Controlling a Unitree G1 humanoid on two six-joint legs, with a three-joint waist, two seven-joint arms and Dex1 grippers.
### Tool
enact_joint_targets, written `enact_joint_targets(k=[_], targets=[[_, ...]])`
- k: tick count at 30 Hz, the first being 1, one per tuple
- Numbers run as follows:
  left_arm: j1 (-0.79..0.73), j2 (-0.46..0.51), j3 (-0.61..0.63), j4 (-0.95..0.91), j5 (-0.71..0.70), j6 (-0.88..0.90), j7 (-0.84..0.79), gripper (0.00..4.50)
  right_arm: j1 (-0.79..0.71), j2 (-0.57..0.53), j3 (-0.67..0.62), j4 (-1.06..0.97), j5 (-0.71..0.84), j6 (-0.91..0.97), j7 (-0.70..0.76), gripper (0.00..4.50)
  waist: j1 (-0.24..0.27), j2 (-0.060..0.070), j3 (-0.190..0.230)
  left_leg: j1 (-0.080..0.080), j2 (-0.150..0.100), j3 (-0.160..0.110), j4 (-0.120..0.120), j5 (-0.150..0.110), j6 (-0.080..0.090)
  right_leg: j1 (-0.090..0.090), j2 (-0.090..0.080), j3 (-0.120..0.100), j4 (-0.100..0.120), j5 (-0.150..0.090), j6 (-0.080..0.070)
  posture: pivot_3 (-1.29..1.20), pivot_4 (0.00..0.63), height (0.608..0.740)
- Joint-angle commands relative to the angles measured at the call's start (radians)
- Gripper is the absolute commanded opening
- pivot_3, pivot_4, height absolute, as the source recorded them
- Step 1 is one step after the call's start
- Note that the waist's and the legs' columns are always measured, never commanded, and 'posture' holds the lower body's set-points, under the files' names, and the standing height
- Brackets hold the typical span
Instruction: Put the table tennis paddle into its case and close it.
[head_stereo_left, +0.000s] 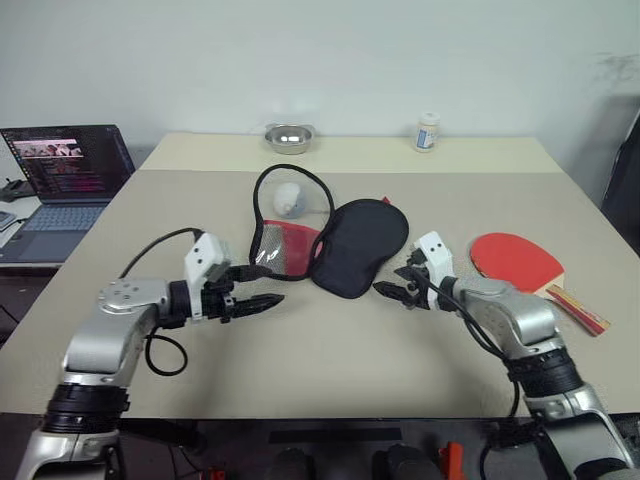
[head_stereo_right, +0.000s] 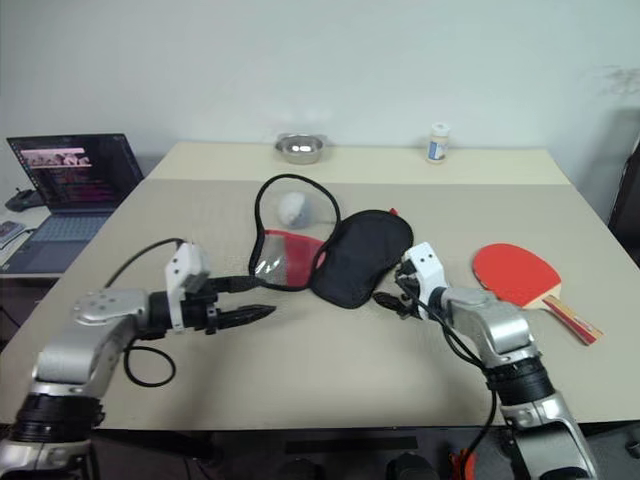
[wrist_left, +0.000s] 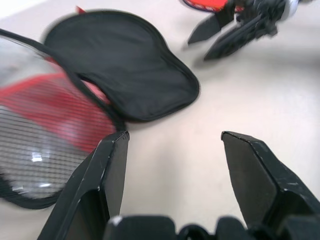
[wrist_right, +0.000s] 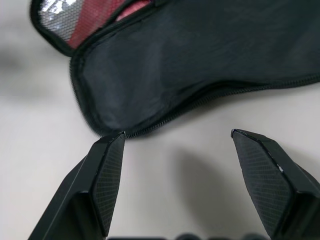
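A laptop (head_stereo_left: 62, 175) sits open off the table's (head_stereo_left: 300, 370) left edge. The left gripper (head_stereo_left: 262, 287) hovers over the table with jaws apart, holding nothing, just left of the case (head_stereo_left: 350, 245). The case lies unzipped mid-table: its red mesh half (head_stereo_left: 283, 246) nearest that gripper, its black half spread toward the right, a white ball (head_stereo_left: 288, 199) behind it inside the zip loop. The right gripper (head_stereo_left: 398, 283), jaws wide and empty, points at the black half's near edge, close but apart. The paddle (head_stereo_left: 520, 262) lies red face up, right of that arm, well apart from the case. At the far edge stand a metal bowl (head_stereo_left: 289, 137) and a small bottle (head_stereo_left: 428, 132).
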Motion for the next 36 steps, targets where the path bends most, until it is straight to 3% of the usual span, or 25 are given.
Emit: enact_joint_targets(k=[1, 9, 14, 17, 26, 32, 36], targets=[[-0.017, 0.007, 0.028, -0.021, -0.014, -0.009, 0.029, 3.18, -0.035, 0.024, 0.002, 0.045, -0.039, -0.045, -0.007, 3.71, 0.000, 0.000, 0.000, 0.000, 0.000, 0.000, 0.000, 0.000, 0.000, 0.000, 0.000, 0.000, 0.000, 0.000, 0.000, 0.00, 0.150, 0.740], [0.009, 0.026, 0.019, -0.068, -0.071, 0.032, -0.004, 3.18, -0.089, 0.090, 0.038, 0.146, -0.107, -0.085, 0.007, 3.71, -0.007, 0.000, 0.000, 0.001, 0.002, 0.001, 0.000, 0.000, 0.000, 0.000, 0.000, 0.001, 0.001, 0.000, -0.001, 0.00, 0.150, 0.740], [0.021, 0.059, 0.046, -0.134, -0.162, 0.069, -0.070, 3.18, -0.119, 0.207, 0.053, 0.165, -0.112, -0.097, -0.010, 3.71, -0.025, 0.000, 0.000, 0.002, 0.005, 0.001, -0.001, 0.000, 0.000, -0.001, 0.001, 0.001, 0.002, 0.001, -0.002, 0.00, 0.150, 0.740], [0.020, 0.074, 0.042, -0.134, -0.166, 0.065, -0.081, 3.23, -0.128, 0.229, 0.050, 0.185, -0.134, -0.113, -0.020, 3.09, -0.028, 0.000, 0.000, 0.002, 0.007, 0.001, -0.001, 0.000, 0.000, -0.001, 0.002, 0.001, 0.002, 0.000, -0.003, 0.00, 0.150, 0.740], [0.004, 0.069, 0.013, -0.124, -0.148, 0.053, -0.061, 3.23, -0.138, 0.232, -0.027, 0.208, -0.123, -0.081, -0.047, 0.05, -0.028, 0.000, 0.000, 0.001, 0.003, 0.002, -0.001, 0.000, 0.000, -0.001, 0.001, 0.002, 0.002, 0.000, -0.003, 0.00, 0.150, 0.740], [0.010, 0.072, -0.001, -0.132, -0.141, 0.045, -0.060, 3.23, -0.108, 0.159, -0.057, 0.151, -0.102, -0.013, -0.004, 0.05, -0.027, 0.000, 0.000, 0.001, 0.003, 0.002, -0.001, 0.000, 0.000, -0.001, 0.000, 0.002, 0.002, 0.001, -0.003, 0.00, 0.150, 0.740], [0.005, 0.061, -0.038, -0.151, -0.139, 0.045, -0.068, 3.23, -0.030, -0.006, -0.056, 0.007, -0.079, 0.083, 0.089, 0.05, -0.016, 0.000, 0.000, 0.001, 0.002, 0.001, -0.002, 0.000, 0.000, -0.001, 0.000, 0.001, 0.001, 0.000, -0.003, 0.00, 0.150, 0.740]])
